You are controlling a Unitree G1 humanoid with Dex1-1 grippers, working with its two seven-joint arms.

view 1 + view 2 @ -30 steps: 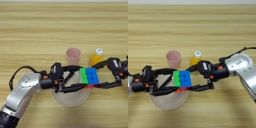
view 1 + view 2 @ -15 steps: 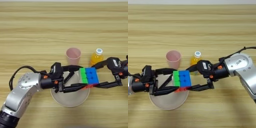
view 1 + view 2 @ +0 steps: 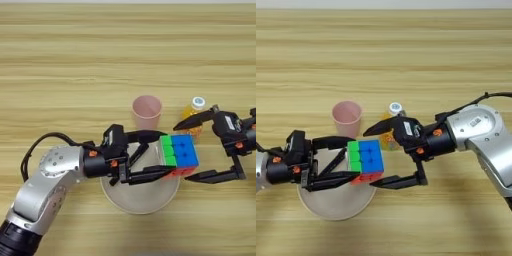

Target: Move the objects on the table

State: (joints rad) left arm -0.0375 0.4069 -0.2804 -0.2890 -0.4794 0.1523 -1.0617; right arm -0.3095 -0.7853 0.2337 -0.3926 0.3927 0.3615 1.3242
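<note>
Gripping the puzzle cube, left tool holds it above a plate.

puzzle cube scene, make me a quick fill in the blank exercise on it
1. The puzzle cube is held over the pale ____.
2. The left gripper holds the cube on its ____ face.
3. The right gripper is ____, its fingers spread wide apart.
4. The cup beyond the plate is ____ in colour.

Missing words: plate; green; open; pink
</note>
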